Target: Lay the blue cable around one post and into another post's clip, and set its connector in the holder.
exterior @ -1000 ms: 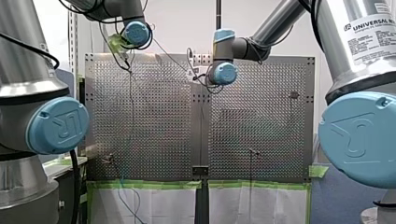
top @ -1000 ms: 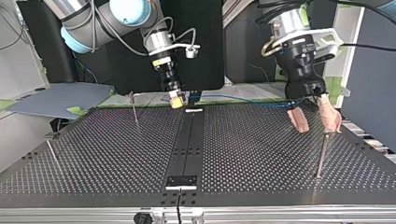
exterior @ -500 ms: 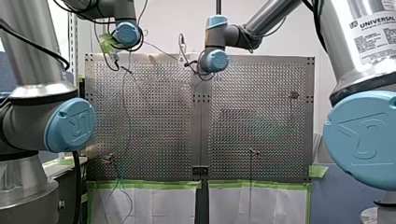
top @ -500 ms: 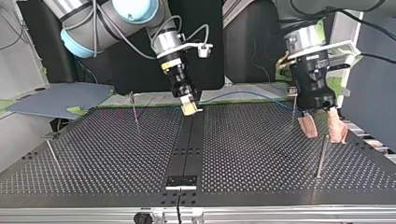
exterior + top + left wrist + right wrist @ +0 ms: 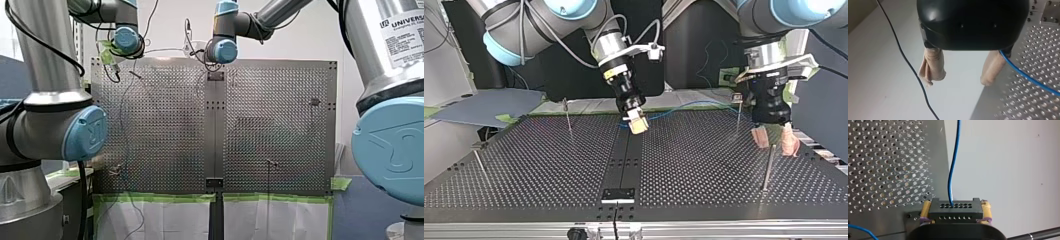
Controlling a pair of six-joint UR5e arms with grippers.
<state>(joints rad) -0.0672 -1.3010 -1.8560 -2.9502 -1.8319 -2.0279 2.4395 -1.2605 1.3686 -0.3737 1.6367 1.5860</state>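
Right end effector (image 5: pixel 638 123) pinches the black connector (image 5: pixel 955 209), now carried in from the far edge over the tabletop's (image 5: pixel 704 165) centre strip; blue cable (image 5: pixel 951 170) trails slack behind; left end effector (image 5: pixel 776 141) spread, gripping nothing, lowered beside a post (image 5: pixel 768 167); routing apparently not begun.

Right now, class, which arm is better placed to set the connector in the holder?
Right, I judge. My right gripper is shut on the black connector, over the table's centre strip. My left gripper is open, holding nothing, off by a post, the blue cable passing one pad.
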